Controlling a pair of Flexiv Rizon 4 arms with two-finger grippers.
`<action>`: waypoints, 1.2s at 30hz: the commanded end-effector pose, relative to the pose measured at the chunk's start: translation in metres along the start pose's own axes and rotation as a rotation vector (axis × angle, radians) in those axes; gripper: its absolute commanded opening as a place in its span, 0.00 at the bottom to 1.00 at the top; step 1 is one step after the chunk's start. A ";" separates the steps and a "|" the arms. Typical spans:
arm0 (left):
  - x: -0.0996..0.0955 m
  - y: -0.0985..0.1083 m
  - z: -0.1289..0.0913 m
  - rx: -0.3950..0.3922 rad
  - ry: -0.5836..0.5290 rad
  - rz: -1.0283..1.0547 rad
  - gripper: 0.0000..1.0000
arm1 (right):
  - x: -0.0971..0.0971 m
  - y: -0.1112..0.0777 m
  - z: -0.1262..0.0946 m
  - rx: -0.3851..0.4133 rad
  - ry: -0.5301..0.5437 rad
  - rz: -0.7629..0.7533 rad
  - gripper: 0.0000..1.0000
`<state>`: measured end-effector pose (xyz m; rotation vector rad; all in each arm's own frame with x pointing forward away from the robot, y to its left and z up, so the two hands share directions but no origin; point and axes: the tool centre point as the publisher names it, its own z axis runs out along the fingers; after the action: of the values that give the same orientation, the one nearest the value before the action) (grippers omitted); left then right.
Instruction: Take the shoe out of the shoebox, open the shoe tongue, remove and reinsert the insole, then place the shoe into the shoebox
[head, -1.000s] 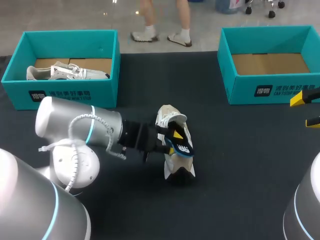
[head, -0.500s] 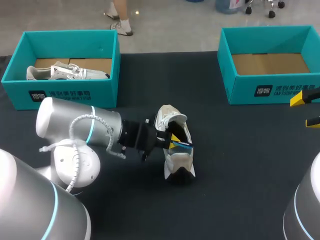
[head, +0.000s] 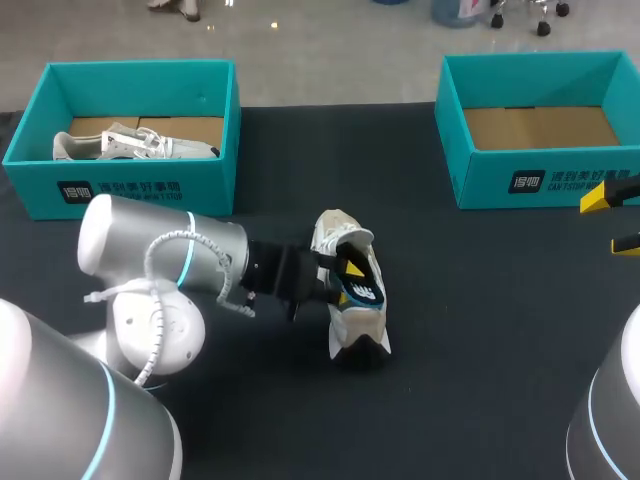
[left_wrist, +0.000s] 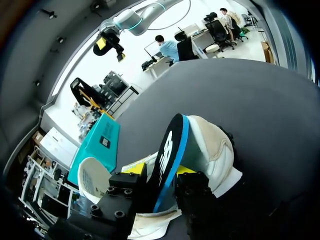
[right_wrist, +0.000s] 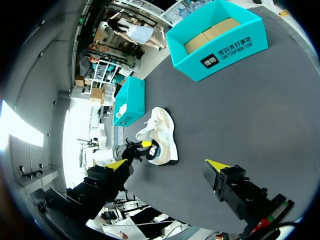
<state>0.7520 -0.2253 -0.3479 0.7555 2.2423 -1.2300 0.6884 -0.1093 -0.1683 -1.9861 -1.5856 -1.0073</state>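
Right gripper (right_wrist: 168, 164): fingers spread wide, yellow tips well apart, nothing between them; it hangs over the dark table (right_wrist: 260, 115).
Shoe (right_wrist: 162, 131): white, lying on the table ahead of the gripper, loose laces spilling off one side.
Insole (right_wrist: 153, 150): dark with a blue edge, standing up out of the shoe's opening at the nearer end.
Left gripper (right_wrist: 148, 147): at the shoe's opening, one yellow tip showing against the insole (the grip itself is too small to judge); grey left arm (right_wrist: 107, 156) runs back beside my own finger.
Near shoebox (right_wrist: 216, 40): teal, open-topped, brown cardboard floor showing; well apart from the shoe.
Far shoebox (right_wrist: 130, 100): teal, beyond the shoe, seen from the side; inside partly showing, with a white shoe in it.
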 end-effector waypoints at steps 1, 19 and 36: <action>0.004 -0.010 -0.010 -0.007 -0.008 0.012 0.34 | 0.000 -0.001 0.000 -0.002 -0.003 0.002 1.00; 0.001 0.001 0.005 -0.051 0.015 0.045 0.00 | 0.000 -0.001 0.000 -0.002 -0.003 0.002 1.00; 0.007 0.001 0.000 -0.070 0.025 0.044 0.39 | 0.000 -0.001 0.000 -0.002 -0.003 0.002 1.00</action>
<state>0.7541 -0.2265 -0.3551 0.8008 2.2630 -1.1350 0.6884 -0.1093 -0.1683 -1.9861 -1.5856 -1.0074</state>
